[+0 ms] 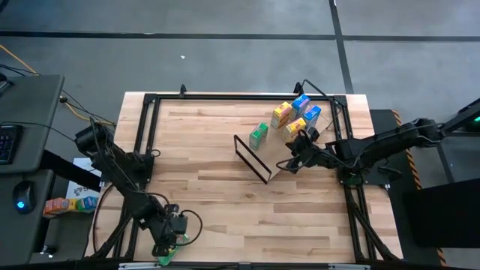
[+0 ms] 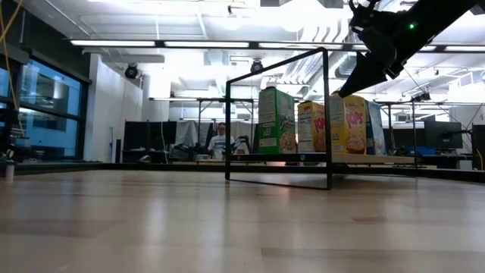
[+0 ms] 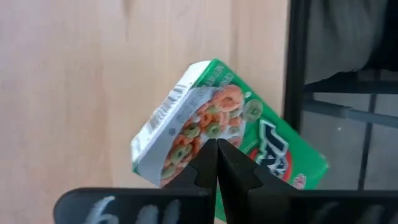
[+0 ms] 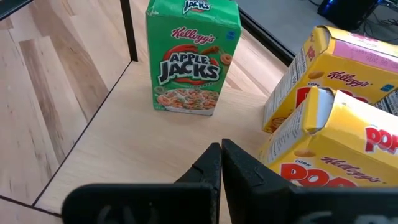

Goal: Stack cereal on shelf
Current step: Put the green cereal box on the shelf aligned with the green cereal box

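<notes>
A green cereal box [image 3: 249,137] lies flat at the table's near left edge [image 1: 166,256]. My left gripper [image 3: 216,163] is shut right above its printed face. On the shelf board [image 4: 143,155], behind its black frame [image 1: 251,157], a second green box [image 4: 189,59] stands upright, with yellow boxes [image 4: 336,68] and blue boxes [image 1: 301,103] beside it. My right gripper [image 4: 221,158] is shut, at about the height of the boxes' tops, close beside the nearest yellow box [image 4: 336,162]. It also shows in the high view [image 1: 294,161]. My left gripper's shut fingertips [image 3: 208,163] point down at the lying green box's printed face [image 3: 205,127]; I cannot tell whether they touch it. My right gripper's shut fingers [image 4: 239,168] stand next to the nearest yellow box's front; I cannot tell whether they touch it.
Black rails [image 1: 150,124] frame the tabletop's edges. The middle of the wooden table [image 1: 210,180] is bare. A desk with a keyboard and more coloured boxes [image 1: 71,204] stands off the table's left side. A person [image 2: 220,140] sits far behind in the room.
</notes>
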